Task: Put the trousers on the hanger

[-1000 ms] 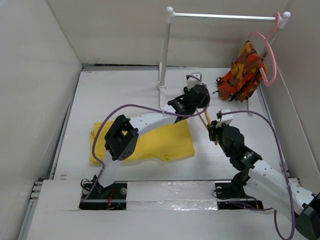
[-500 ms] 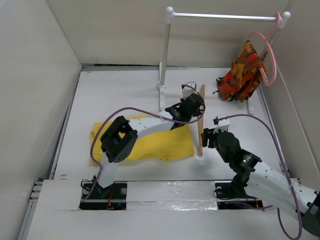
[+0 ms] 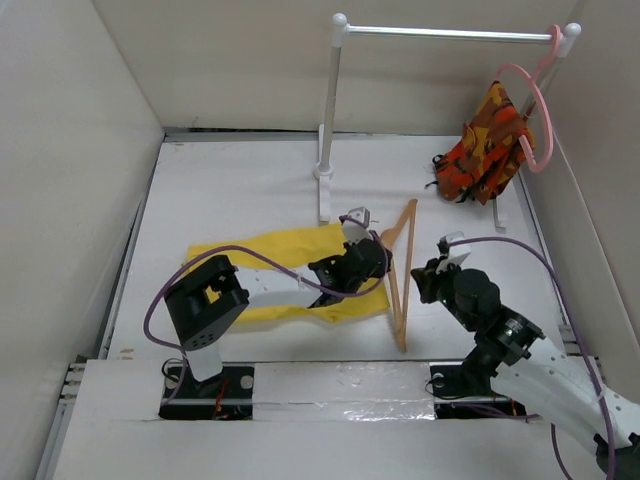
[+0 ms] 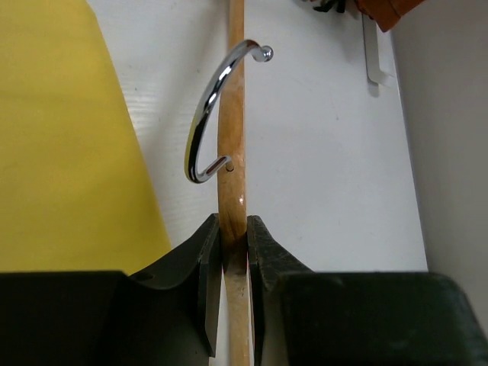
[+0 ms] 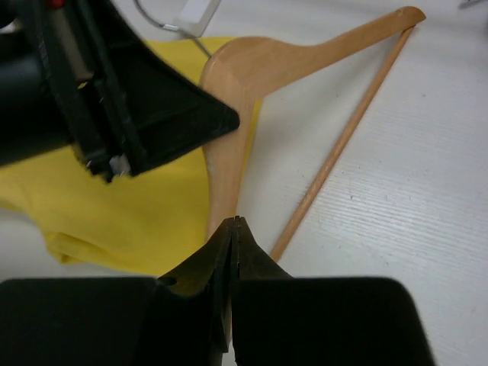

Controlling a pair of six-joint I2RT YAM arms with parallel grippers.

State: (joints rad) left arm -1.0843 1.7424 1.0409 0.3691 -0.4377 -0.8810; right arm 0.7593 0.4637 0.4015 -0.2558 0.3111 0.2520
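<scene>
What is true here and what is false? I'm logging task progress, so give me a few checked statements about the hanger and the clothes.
The left gripper is shut on the hanger. True.
The trousers are draped over the hanger's bar. False: they lie on the table.
The camouflage garment hangs on the pink hanger at the right end of the rail. True.
The hanger hangs from the rail. False: it is down by the table, in the left gripper.
</scene>
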